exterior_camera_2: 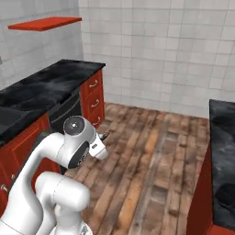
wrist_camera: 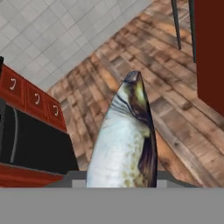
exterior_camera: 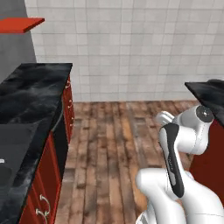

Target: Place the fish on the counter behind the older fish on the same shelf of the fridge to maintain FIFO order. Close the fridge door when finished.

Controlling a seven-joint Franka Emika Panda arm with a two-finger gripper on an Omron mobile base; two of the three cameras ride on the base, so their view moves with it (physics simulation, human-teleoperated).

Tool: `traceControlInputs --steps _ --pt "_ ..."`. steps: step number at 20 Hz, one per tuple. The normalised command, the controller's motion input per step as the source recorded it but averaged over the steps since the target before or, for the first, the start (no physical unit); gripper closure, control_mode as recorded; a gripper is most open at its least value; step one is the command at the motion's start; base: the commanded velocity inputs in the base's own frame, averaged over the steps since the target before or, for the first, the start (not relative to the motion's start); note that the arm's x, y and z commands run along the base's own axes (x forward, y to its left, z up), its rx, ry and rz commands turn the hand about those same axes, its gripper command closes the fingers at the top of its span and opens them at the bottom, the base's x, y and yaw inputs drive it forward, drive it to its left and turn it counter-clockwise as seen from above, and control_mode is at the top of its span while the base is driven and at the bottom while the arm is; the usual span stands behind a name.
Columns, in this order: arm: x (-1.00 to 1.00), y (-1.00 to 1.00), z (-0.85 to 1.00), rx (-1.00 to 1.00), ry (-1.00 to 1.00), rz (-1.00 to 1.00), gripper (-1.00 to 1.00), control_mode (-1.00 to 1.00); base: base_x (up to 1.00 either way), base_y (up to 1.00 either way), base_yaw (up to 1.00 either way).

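Note:
In the hand view, the fish (wrist_camera: 124, 140) rises from the bottom edge, with a pale belly, a dark back and a dark fin. It points out over the wooden floor. My gripper (wrist_camera: 121, 178) is shut on its lower end, and the fish hides the fingertips. The black marble counter (exterior_camera: 30, 96) (exterior_camera_2: 50, 85) runs along the left, above red drawers. My arm (exterior_camera_2: 75, 137) is folded over the floor between the two counters. The fridge, its door, its shelf and the older fish are out of view.
A second black counter (exterior_camera_2: 223, 151) on a red cabinet (exterior_camera: 208, 162) stands at the right. A dark appliance front (wrist_camera: 35, 144) sits beside the red drawers (wrist_camera: 35, 98). A red wall shelf (exterior_camera_2: 46, 23) hangs above. Wooden floor (exterior_camera: 113, 144) lies between the counters.

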Motion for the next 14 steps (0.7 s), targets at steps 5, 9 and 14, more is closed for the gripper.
traceControlInputs --steps 5,9,14 --pt "0.0 0.0 0.0 0.0 0.0 0.0 1.0 1.0 1.0 0.74 -0.5" --pt "0.0 0.0 0.0 0.0 0.0 0.0 1.0 1.0 1.0 0.2 -0.5" --pt "0.0 0.0 0.0 0.0 0.0 0.0 1.0 1.0 1.0 0.0 -0.49"
